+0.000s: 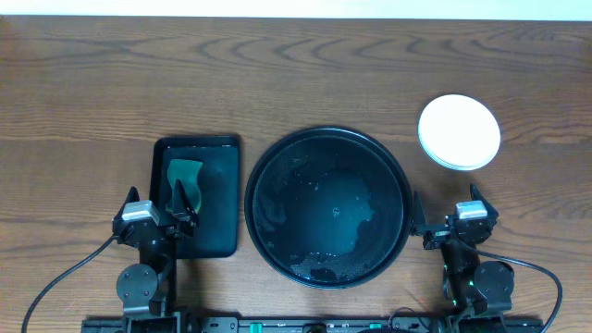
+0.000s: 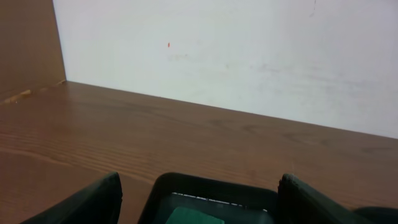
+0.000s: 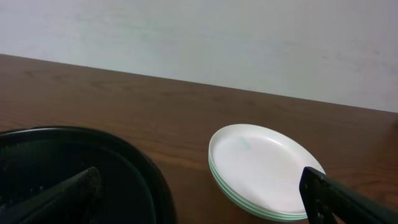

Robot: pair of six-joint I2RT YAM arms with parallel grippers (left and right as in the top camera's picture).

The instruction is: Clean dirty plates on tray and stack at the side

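Black arms (image 1: 141,277) and cables (image 1: 81,259), seemingly black jaws.

Three cams: one top-down, two low wrist views facing the back wall (image 2: 249,50).

Overhead looks straight down on whole surface (image 1: 92,74), arm bases (image 1: 139,285) at bottom edge. Left wrist cam sits low & close behind the rectangular tray (image 2: 211,185), facing fwd. Right wrist cam, equally low, catches round tray (image 3: 134,155) rim at left + plate stack (image 3: 261,165) at right; overhead shares all three.

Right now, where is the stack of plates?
In the overhead view the plates are stacked on the wooden table at the right, just off the upper-right rim of the round black tray, not on it.
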